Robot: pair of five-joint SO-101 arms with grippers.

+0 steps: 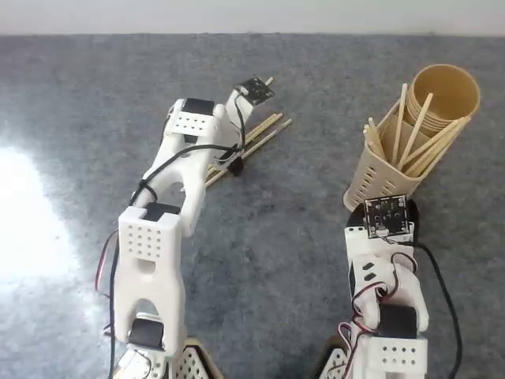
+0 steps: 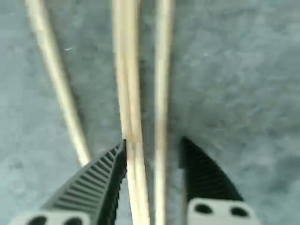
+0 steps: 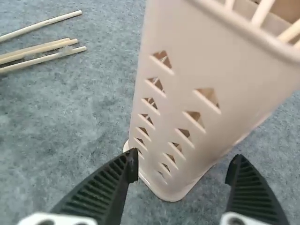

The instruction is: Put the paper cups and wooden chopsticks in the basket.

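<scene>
Wrist views: straddling thin pale wooden chopsticks [image 2: 129, 84] with spread left fingers [image 2: 98, 183], seemingly for pinching; flanking beige perforated basket [image 3: 243, 70] with spread right fingers [image 3: 108, 187].

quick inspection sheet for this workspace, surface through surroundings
surface: grey carpet, glare patch at one side
job's things: basket upright, holding paper cups and some chopsticks; loose chopsticks lying on the carpet
clutter: nothing seen
grippers: left gripper jaws open astride loose chopsticks; right gripper jaws open either side of the basket's base
cables: wires along the left arm; black cable beside the right arm
surroundings: pale wall beyond the carpet
</scene>
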